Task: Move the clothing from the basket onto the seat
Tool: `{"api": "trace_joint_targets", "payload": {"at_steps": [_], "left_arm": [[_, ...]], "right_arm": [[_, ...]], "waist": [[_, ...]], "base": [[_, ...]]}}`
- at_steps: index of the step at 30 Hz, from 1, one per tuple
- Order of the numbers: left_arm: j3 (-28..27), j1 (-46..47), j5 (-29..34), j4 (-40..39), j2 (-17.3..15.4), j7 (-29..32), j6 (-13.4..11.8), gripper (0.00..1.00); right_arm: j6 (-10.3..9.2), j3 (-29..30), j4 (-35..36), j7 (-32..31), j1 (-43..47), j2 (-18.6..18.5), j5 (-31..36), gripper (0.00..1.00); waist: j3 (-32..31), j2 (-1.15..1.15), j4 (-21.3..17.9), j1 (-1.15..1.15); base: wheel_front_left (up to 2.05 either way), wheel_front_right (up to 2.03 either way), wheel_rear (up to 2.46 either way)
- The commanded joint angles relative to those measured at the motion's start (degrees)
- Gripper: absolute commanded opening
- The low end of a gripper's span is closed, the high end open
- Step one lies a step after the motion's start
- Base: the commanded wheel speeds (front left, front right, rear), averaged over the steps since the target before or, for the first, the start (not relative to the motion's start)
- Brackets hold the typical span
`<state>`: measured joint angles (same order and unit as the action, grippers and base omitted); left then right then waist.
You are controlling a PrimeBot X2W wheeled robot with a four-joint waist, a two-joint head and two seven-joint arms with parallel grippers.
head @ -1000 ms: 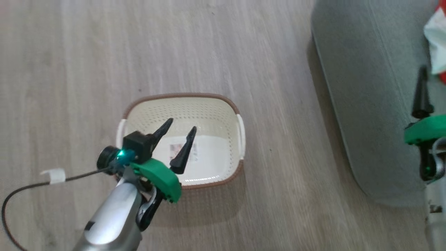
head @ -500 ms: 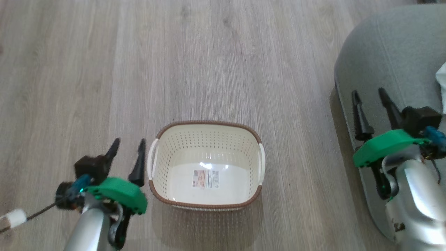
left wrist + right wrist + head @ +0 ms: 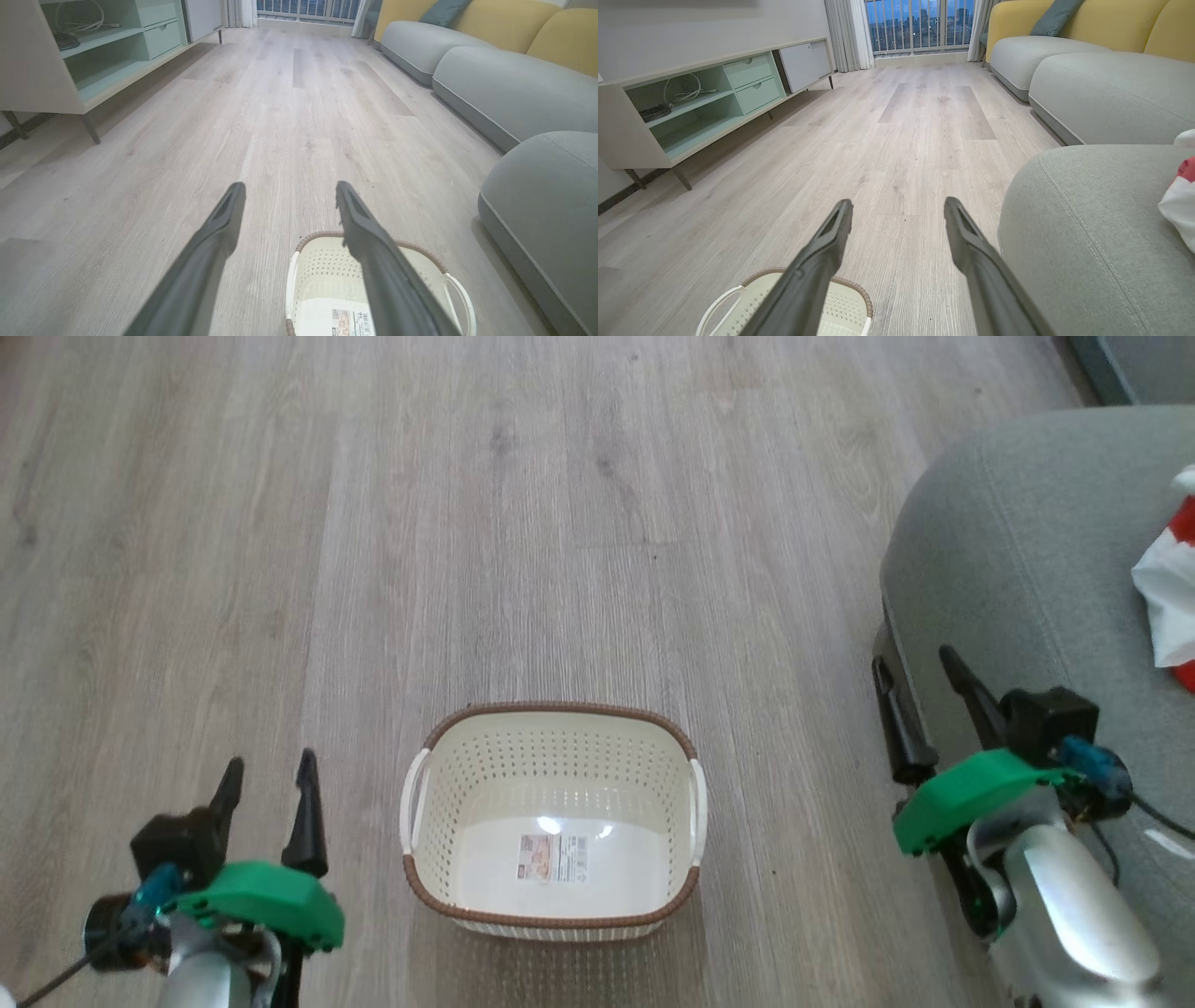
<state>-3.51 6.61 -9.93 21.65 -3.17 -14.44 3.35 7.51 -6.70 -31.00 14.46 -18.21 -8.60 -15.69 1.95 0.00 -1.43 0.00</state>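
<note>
Your left gripper [image 3: 270, 763] has pulled back out of the basket [image 3: 551, 707] and hangs just beside its left handle, fingers spread wide, nothing in them. Your right gripper [image 3: 911, 658], equally wide and empty, has drawn off to the near edge of the seat [image 3: 1018, 569]. The basket shows only its sticker [image 3: 554, 857]; the clothing [image 3: 1167, 607] lies on the seat. Looks finished to me.

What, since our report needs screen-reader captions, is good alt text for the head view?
An empty cream basket sits on the wood floor between the open left gripper and open right gripper; red and white clothing lies on the grey seat.
</note>
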Motion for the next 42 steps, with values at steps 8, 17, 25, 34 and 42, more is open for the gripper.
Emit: {"api": "trace_joint_targets", "payload": {"at_steps": [8, 17, 25, 34, 42], "left_arm": [[-4.3, -0.5, 1.2, -2.4, 0.1, -0.6, 0.5, 1.00], [-4.8, -2.1, 0.6, -3.7, 0.3, -0.6, 0.2, 1.00], [-4.8, -2.3, 0.3, -4.6, 0.3, -0.6, 0.2, 1.00], [-2.5, -4.4, -1.7, 0.1, 1.1, 0.6, 0.6, 0.00], [-2.7, -4.1, -7.0, -0.2, 1.0, 2.1, 0.8, 0.00]], "right_arm": [[-0.02, -1.7, 3.3, 0.5, 1.1, 1.0, 0.8, 1.00], [-0.02, -2.1, 3.3, 0.5, 2.9, 1.7, 1.6, 1.00], [-0.02, -1.9, 3.7, 0.5, 2.8, 2.1, 2.0, 1.00], [0.00, -0.8, -0.5, -0.4, 5.2, 2.2, 0.9, 0.00], [0.00, 0.2, 0.6, -1.8, 5.6, 2.4, -4.1, 0.00]], "waist": [[-1.2, 0.00, -0.2, 0.00], [-0.9, 0.00, -0.2, 0.00], [-0.6, 0.00, -0.6, 0.00], [-0.5, 0.00, -0.7, 0.01], [-0.6, 0.00, -0.5, 0.01]], "base": [[0.00, 0.00, 0.00], [0.00, 0.00, 0.00], [0.00, 0.00, 0.00], [0.00, 0.00, 0.00], [0.00, 0.00, 0.00]]}}
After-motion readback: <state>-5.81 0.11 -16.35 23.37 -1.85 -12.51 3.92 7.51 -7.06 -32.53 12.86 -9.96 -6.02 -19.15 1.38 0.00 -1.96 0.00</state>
